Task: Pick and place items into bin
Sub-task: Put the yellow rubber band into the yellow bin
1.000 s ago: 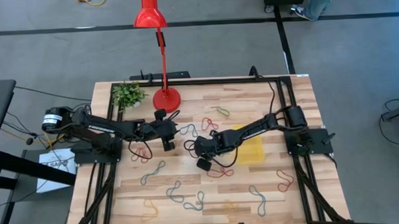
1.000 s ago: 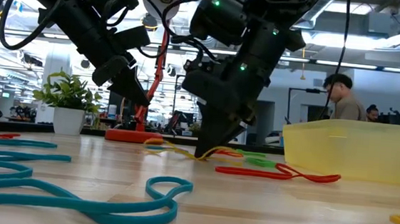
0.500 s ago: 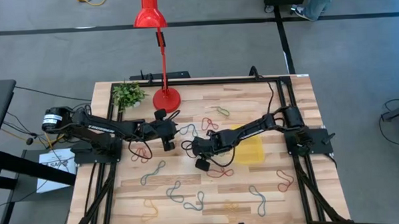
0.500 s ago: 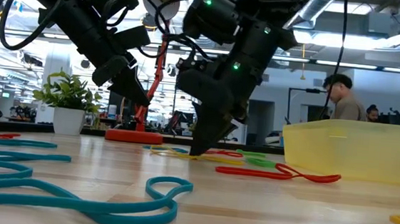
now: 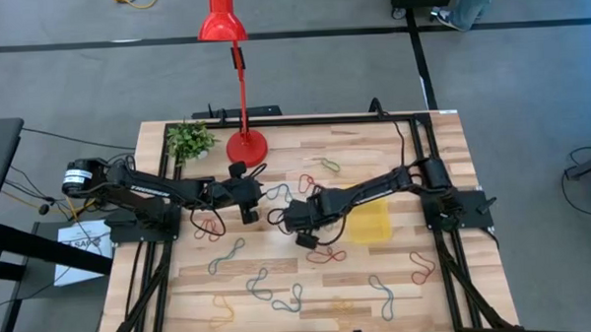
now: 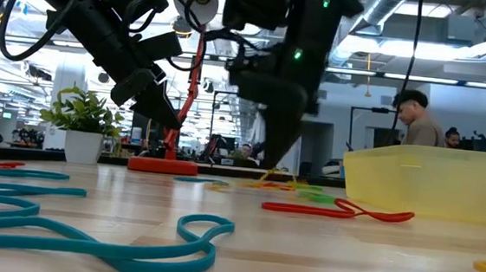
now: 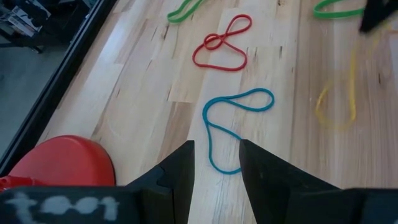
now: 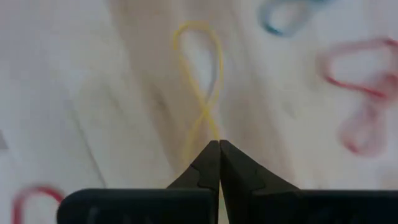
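My right gripper (image 5: 286, 218) stands near the table's middle, left of the yellow bin (image 5: 369, 217), and is shut on a thin yellow loop (image 8: 199, 68) twisted into a figure-eight. In the low view this gripper (image 6: 271, 164) is raised off the wood, with the yellow loop (image 6: 261, 180) trailing below it. My left gripper (image 5: 248, 214) hovers open farther left. Its fingers stand either side of one end of a blue loop (image 7: 238, 118) without touching it. Several more loops in red, green, blue and yellow lie flat around the table. My right gripper pinches the yellow loop at one end (image 8: 210, 138), past the crossing of its figure-eight, between the two fingertips, coming from above. The loop hangs slanting below the tips. Its far end (image 6: 252, 183) seems to be on the table.
A red lamp base (image 5: 246, 146) and a small potted plant (image 5: 189, 138) stand at the far left. A red loop (image 6: 337, 211) lies before the bin (image 6: 431, 181). Blue loops (image 6: 87, 237) lie near the front edge. People (image 6: 414, 115) are in the room behind.
My right gripper has risen from the table, turned more upright and shifted a little toward the bin. It has closed on the yellow loop. The held end of the loop has lifted off the wood while its other end trails behind.
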